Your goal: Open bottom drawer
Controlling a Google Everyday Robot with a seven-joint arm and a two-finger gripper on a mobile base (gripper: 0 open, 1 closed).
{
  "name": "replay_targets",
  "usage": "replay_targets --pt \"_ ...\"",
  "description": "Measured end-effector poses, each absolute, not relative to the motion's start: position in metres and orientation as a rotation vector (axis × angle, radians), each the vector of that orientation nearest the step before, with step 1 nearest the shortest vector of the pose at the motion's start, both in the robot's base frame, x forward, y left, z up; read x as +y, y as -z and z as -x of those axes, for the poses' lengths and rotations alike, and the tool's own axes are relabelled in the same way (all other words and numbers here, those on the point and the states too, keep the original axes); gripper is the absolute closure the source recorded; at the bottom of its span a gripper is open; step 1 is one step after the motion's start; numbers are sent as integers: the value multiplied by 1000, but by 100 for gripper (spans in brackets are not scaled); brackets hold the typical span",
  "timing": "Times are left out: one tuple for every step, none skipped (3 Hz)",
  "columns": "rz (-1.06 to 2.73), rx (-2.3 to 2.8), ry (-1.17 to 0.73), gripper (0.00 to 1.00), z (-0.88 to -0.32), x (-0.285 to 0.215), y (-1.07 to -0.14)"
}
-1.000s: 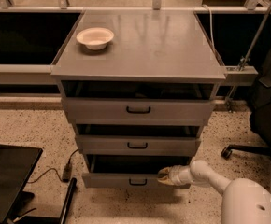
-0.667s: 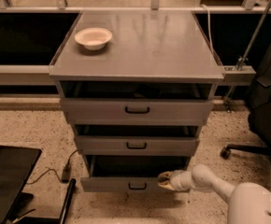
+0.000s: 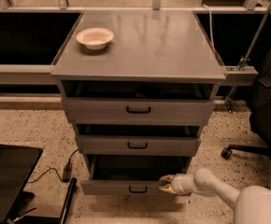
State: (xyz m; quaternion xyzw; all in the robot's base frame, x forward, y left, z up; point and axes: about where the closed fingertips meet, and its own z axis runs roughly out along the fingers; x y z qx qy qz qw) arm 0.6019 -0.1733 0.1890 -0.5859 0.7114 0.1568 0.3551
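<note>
The bottom drawer (image 3: 112, 187) is the lowest grey drawer of the cabinet, with a small black loop handle (image 3: 138, 189). It stands pulled out a little, with a dark gap above its front. My gripper (image 3: 165, 183) is at the top edge of the drawer front, right of the handle, at the end of my white arm (image 3: 210, 185) that reaches in from the lower right.
The two upper drawers (image 3: 138, 110) (image 3: 138, 145) have black handles. A white bowl (image 3: 95, 37) sits on the cabinet top (image 3: 154, 45). A black case (image 3: 7, 178) and a cable (image 3: 56, 169) lie on the floor at left. An office chair (image 3: 266, 125) stands at right.
The bottom drawer has slid further out toward the camera, and my gripper has moved with its front edge.
</note>
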Motion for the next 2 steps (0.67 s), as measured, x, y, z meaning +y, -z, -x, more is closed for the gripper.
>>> replay_targets --pt "1514 1838 -405 100 -601 -173 -192" --pt "1515 1824 -453 100 -581 -163 -187"
